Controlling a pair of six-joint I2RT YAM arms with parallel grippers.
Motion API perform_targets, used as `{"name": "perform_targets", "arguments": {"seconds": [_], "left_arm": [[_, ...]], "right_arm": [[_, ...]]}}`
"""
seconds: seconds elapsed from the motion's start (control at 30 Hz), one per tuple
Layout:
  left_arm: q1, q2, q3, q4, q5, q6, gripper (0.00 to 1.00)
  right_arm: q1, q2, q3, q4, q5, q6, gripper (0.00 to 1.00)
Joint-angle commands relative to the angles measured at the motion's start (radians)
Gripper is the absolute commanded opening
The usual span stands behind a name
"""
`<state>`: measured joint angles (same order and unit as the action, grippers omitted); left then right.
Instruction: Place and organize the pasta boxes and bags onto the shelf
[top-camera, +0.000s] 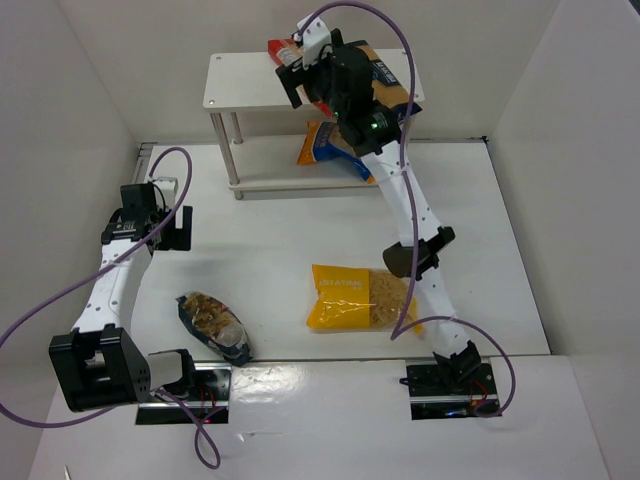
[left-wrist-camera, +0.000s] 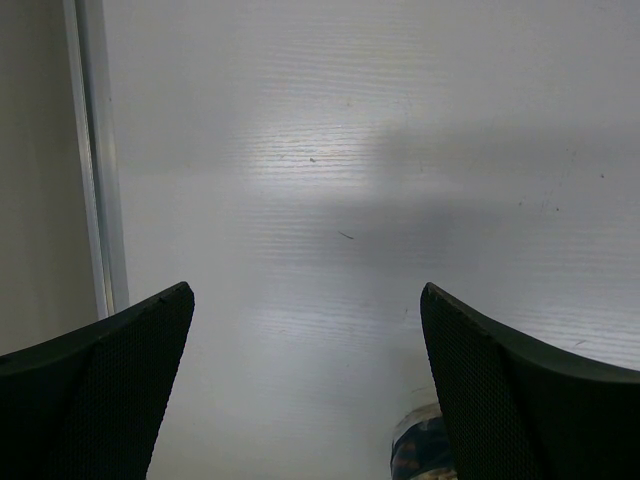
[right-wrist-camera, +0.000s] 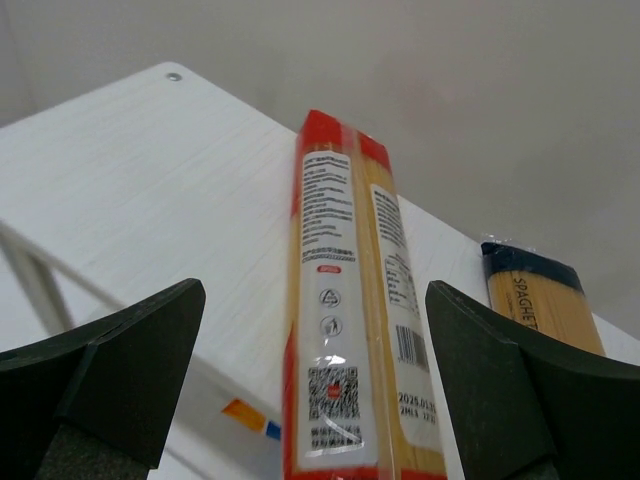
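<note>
On the top board (right-wrist-camera: 120, 170) of the shelf (top-camera: 245, 80) lie two of the five pasta packs. They are the long red pack (right-wrist-camera: 345, 220) and, just to its right, the tan-and-navy spaghetti pack (right-wrist-camera: 535, 300), side by side and not touching. A third, the blue-orange bag (top-camera: 322, 148), sits on the shelf's lower board (top-camera: 275, 186). The other two lie on the table (top-camera: 290, 230) in front of the shelf: the yellow bag (top-camera: 355, 298) to the right, and the clear dark-blue bag (top-camera: 213, 325) to the left and farther from the shelf.

There are two arms, each with one claw. The right claw (right-wrist-camera: 312, 295) hovers over the top board with its fingers (right-wrist-camera: 120, 370) wide apart; the red pack lies between them and touches neither. The left claw (left-wrist-camera: 308, 290) hangs over bare table, left of the shelf and in front of it, with its fingers also spread and nothing between them.

From above, the right arm (top-camera: 410, 205) covers the middle of the red pack on the top board, leaving both its ends and much of the spaghetti pack showing. The top board and arm hide part of the blue-orange bag, and the shelf's right legs are out of sight. In the right wrist view the red pack's near end runs off the bottom edge, and a finger cuts off the spaghetti pack. The left wrist view shows only a blurred corner of a bag at the bottom edge; which bag cannot be told there.
</note>
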<state>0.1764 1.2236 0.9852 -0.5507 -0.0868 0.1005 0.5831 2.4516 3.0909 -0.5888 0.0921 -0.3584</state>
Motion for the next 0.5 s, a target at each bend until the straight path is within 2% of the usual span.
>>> {"name": "perform_targets", "arguments": {"seconds": [0.0, 0.23, 0.47], "left_arm": [[0.006, -0.026, -0.006, 0.006, 0.027, -0.007, 1.00], [0.006, -0.026, -0.006, 0.006, 0.016, -0.007, 1.00], [0.006, -0.035, -0.006, 0.006, 0.016, -0.007, 1.00]], "right_arm": [[0.015, -0.155, 0.045, -0.100, -0.051, 0.065, 0.99], [0.015, -0.250, 0.045, -0.308, -0.101, 0.111, 0.99], [-0.023, -0.492, -0.228, -0.368, -0.264, 0.200, 0.99]]}}
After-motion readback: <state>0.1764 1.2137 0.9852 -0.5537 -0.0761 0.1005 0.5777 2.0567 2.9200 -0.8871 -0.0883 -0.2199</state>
